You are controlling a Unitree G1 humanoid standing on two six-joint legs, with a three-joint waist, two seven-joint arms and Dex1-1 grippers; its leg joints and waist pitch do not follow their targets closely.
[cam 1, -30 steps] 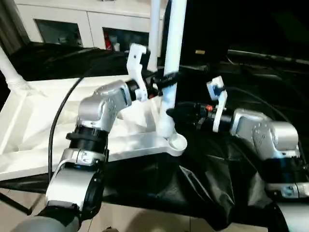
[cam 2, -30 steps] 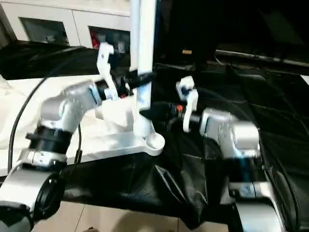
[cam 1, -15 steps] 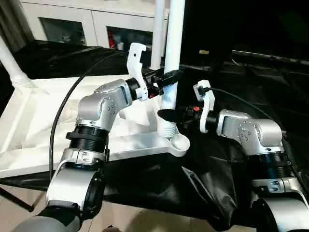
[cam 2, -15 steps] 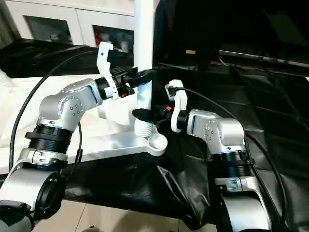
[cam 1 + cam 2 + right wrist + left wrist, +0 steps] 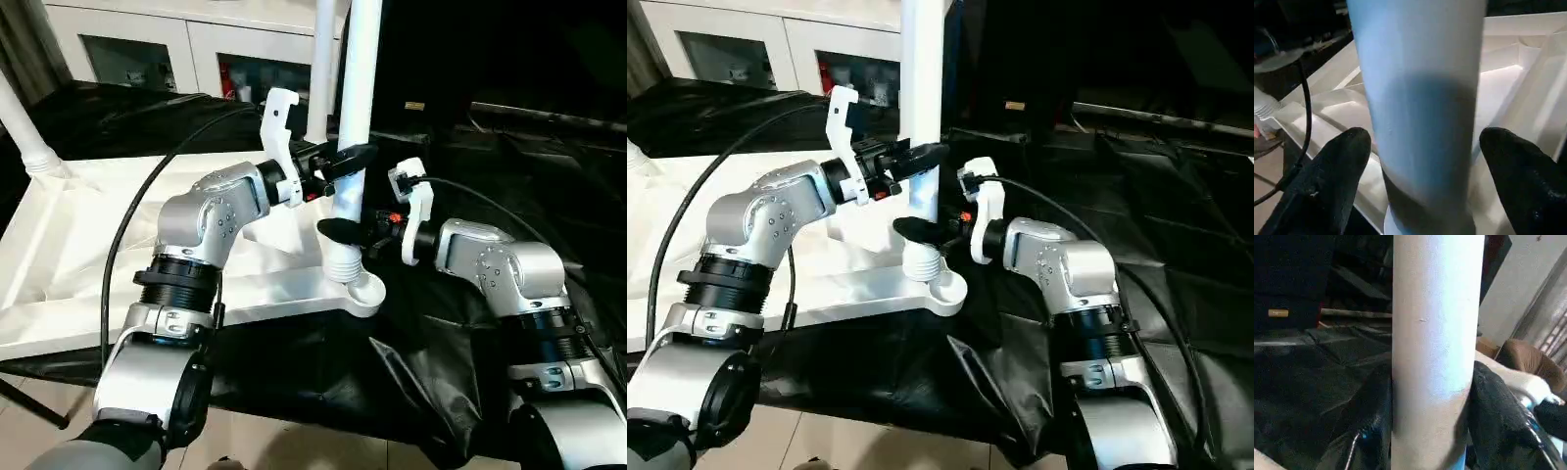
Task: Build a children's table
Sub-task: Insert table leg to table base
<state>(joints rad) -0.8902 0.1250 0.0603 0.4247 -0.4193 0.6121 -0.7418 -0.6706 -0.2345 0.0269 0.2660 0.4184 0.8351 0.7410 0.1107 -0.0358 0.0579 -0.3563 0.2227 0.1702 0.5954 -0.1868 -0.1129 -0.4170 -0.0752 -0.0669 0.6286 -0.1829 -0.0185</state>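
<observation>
A: What's the setting?

B: A black-draped counter point(image 5: 460, 372) with a white cabinet point(image 5: 196, 44) along the top of the frame. The children's table top point(image 5: 118, 255) lies underside up at the left.

A: And the hands?

B: The left hand point(image 5: 345, 160), centre frame, is pinching an upright leg point(image 5: 355, 88); its wrist view shows both fingers point(image 5: 1374, 416) pressed on the tube. The right hand point(image 5: 338, 233), just below it, is spread, with its fingers point(image 5: 1337, 166) either side of the leg and not touching.

A: Where does the leg go?

B: Its long axis runs straight up and down, foot at the round corner socket point(image 5: 358, 289) directly beneath both hands. I'd judge the coming move is a downward seat or twist, and the right hand is nearer the socket.
</observation>
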